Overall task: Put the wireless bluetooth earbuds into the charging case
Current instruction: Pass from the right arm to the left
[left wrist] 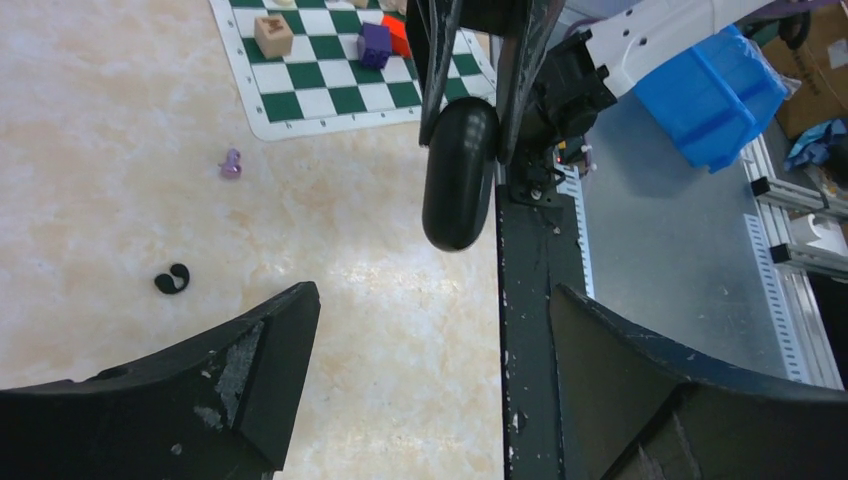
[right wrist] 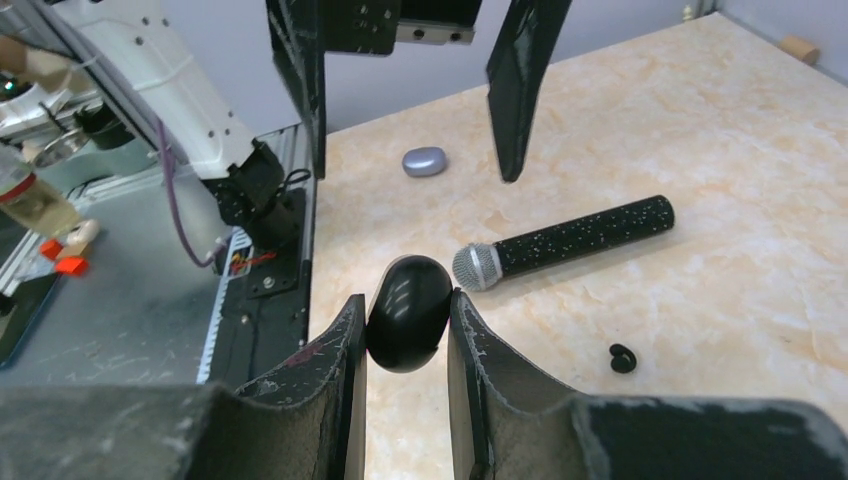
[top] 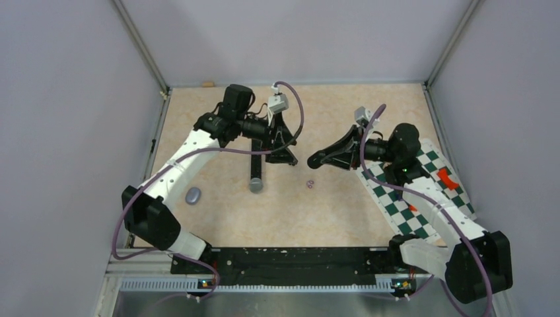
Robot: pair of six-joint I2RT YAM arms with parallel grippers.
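Note:
My right gripper (top: 314, 159) (right wrist: 405, 322) is shut on a glossy black oval charging case (right wrist: 407, 312), held above the table; the case also shows in the left wrist view (left wrist: 458, 175). My left gripper (top: 282, 156) (left wrist: 420, 380) is open and empty, facing the case from the left, its fingers (right wrist: 512, 95) apart. A black curled earbud (left wrist: 172, 280) (right wrist: 622, 358) lies on the table below the grippers. A small purple ring-like earbud piece (top: 310, 183) (left wrist: 231, 163) lies nearby. The black earbud is hidden in the top view.
A black microphone (top: 255, 173) (right wrist: 570, 240) lies left of centre. A grey-blue oval pebble-like case (top: 193, 195) (right wrist: 424, 161) sits at the left. A green chequered mat (top: 409, 195) (left wrist: 330, 75) with small blocks (left wrist: 273, 35) lies at the right. A blue bin (left wrist: 715, 95) stands off the table.

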